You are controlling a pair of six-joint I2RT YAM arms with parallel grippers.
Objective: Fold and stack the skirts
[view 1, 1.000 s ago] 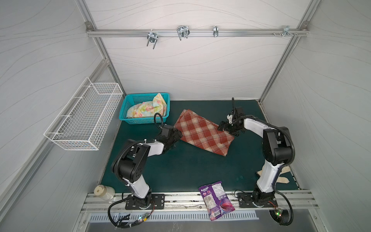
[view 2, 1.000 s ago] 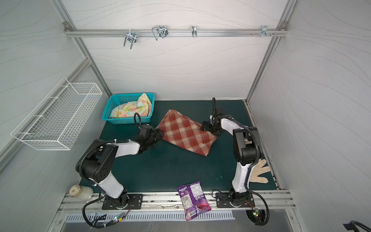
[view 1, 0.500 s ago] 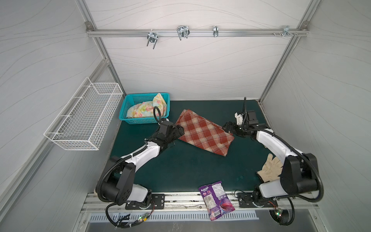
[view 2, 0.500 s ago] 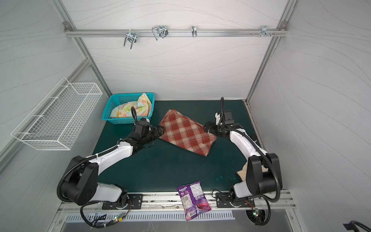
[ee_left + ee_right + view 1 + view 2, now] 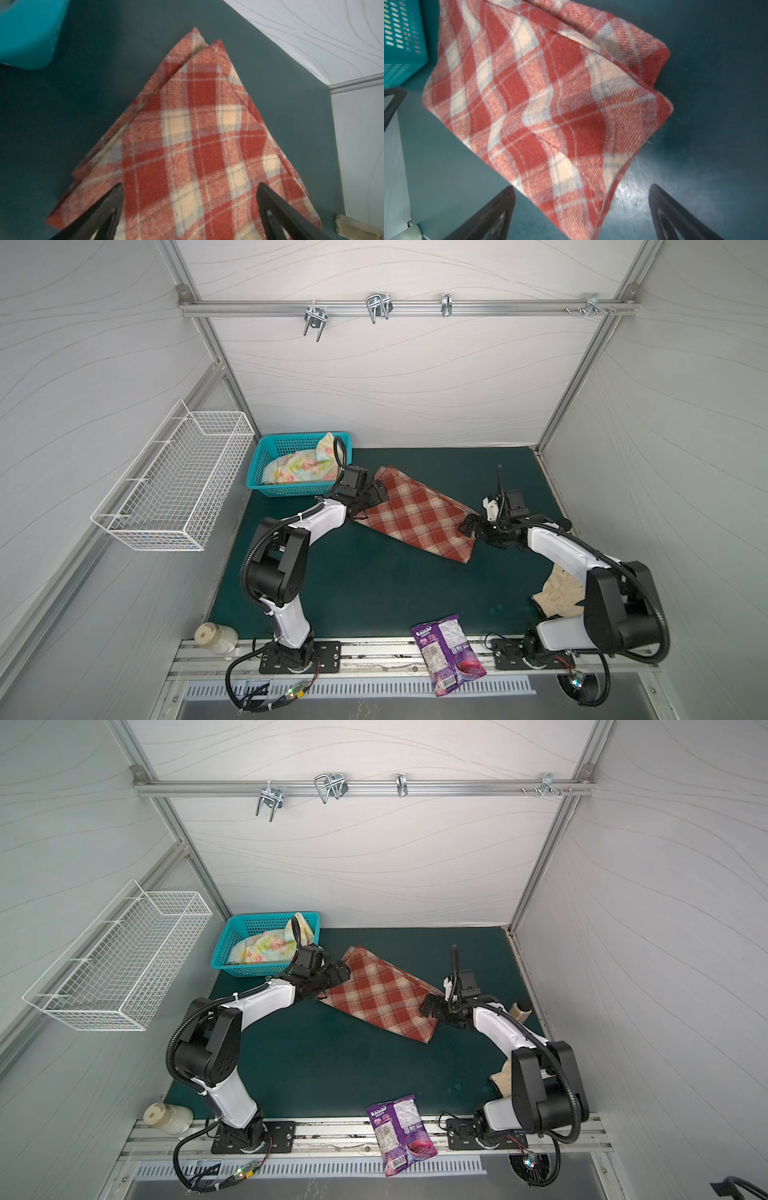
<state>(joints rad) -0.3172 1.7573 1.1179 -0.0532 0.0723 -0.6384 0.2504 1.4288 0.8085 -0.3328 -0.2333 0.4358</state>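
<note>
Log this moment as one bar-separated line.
plaid skirt: folded, on mat | floral skirt: in basket | left gripper: open, over plaid skirt's end | right gripper: open, at opposite end

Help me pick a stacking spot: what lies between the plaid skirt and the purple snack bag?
Only bare green mat, visible in both top views.
</note>
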